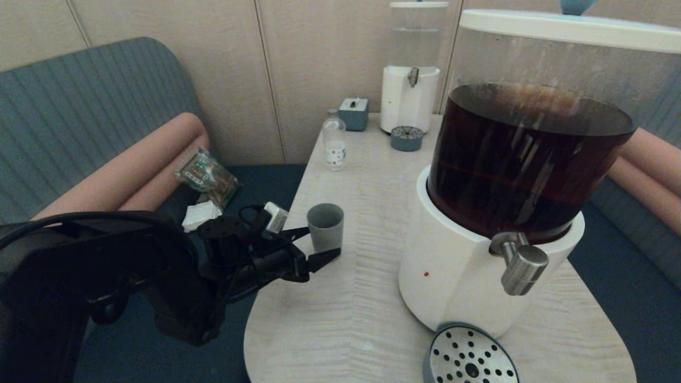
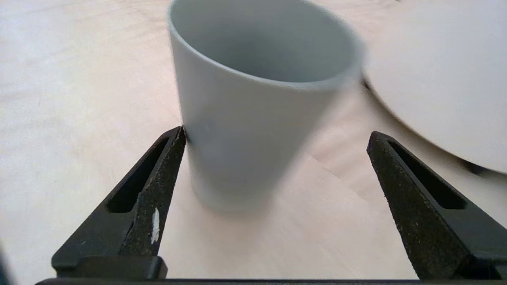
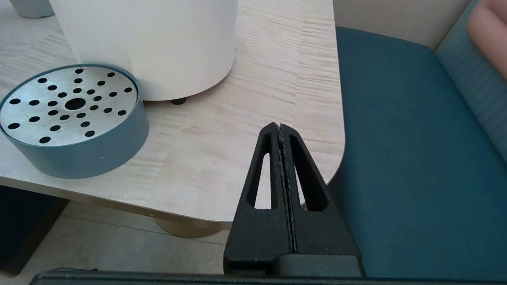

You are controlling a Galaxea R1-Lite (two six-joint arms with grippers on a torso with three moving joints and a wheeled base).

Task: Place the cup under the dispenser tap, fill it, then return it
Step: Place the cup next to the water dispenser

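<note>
The grey cup stands upright and empty on the table's left side. My left gripper is open around it. In the left wrist view one finger touches the side of the cup, and the other finger stands well apart from it. The steel dispenser tap juts from the white base of the large dispenser, which holds dark liquid. A perforated drip tray lies below the tap. My right gripper is shut and empty over the table's near right corner.
At the back of the wooden table stand a smaller clear-liquid dispenser, its small drip tray, a clear bottle and a grey box. A snack packet lies on the sofa to the left.
</note>
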